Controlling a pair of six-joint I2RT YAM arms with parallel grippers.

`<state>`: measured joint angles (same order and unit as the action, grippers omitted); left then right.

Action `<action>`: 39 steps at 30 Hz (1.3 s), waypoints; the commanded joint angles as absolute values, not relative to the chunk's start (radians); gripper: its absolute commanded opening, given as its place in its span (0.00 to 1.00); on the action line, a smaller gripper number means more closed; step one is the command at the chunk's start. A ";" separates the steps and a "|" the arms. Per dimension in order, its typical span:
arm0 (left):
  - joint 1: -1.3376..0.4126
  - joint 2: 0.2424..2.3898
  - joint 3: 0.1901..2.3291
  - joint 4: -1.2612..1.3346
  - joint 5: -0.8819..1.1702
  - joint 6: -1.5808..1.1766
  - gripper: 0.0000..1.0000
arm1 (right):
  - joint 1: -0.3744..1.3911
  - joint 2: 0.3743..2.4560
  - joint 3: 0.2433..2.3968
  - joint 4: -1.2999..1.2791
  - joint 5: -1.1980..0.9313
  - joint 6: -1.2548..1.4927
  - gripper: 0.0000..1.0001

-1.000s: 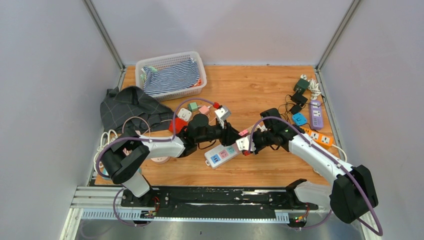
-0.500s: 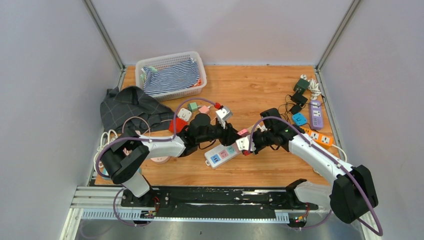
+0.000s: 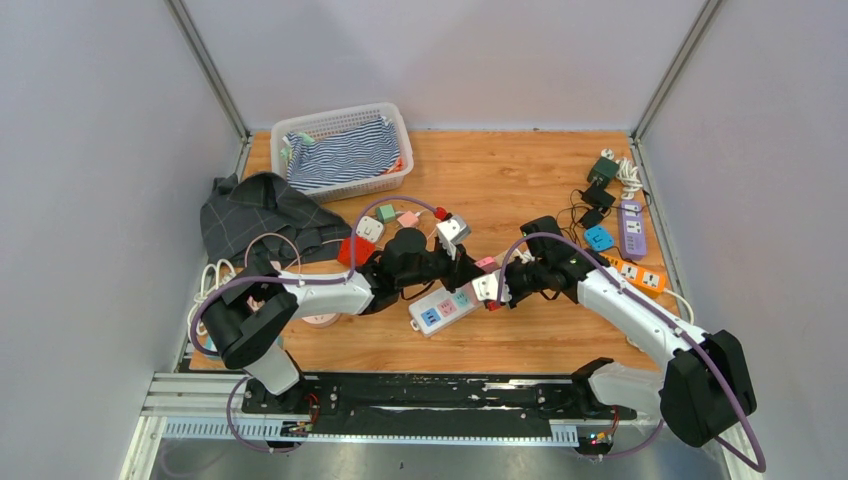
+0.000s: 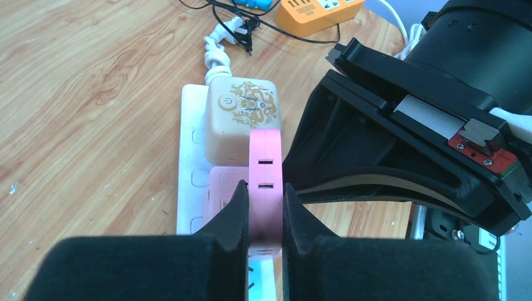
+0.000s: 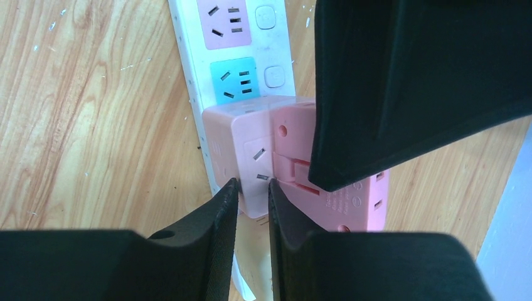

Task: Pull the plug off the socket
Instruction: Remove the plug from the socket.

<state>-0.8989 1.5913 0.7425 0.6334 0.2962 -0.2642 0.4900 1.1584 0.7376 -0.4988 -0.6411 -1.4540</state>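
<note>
A white power strip (image 3: 440, 310) (image 4: 193, 157) (image 5: 188, 63) lies mid-table. It carries a cream adapter (image 4: 241, 119), a pale pink cube adapter (image 5: 244, 144) and a flat pink plug (image 4: 266, 150) (image 5: 342, 200) (image 3: 487, 265) standing on edge. My left gripper (image 4: 265, 188) (image 3: 468, 268) is shut on the pink plug, one pad on each flat face. My right gripper (image 5: 251, 183) (image 3: 500, 287) comes in from the right with only a narrow slit between its fingers. Its tips sit at the cube's near edge over the strip's end. The cube is pinched there.
A white basket (image 3: 345, 150) with striped cloth stands at the back left, a dark garment (image 3: 260, 215) beside it. Loose adapters (image 3: 385, 222) lie behind the left arm. Orange (image 3: 640, 275) and purple (image 3: 631, 228) strips and black chargers fill the right edge.
The left gripper has closed onto the pink plug and edged slightly right. The right arm has hardly moved.
</note>
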 commanded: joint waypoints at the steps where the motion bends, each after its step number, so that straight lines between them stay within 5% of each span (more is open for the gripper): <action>1: -0.907 1.582 0.752 0.626 0.282 -0.248 0.00 | 0.509 1.193 0.715 -0.577 -0.587 -1.430 0.24; 29: -0.910 1.573 0.727 0.600 0.199 -0.300 0.00 | 0.523 1.242 0.721 -0.591 -0.556 -1.433 0.19; 39: -0.910 1.641 0.803 0.597 0.321 -0.318 0.00 | 0.528 1.253 0.724 -0.597 -0.551 -1.433 0.19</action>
<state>-0.9001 1.5898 0.7506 0.6140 0.2501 -0.3042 0.5022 1.1915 0.7643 -0.5152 -0.6147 -1.4540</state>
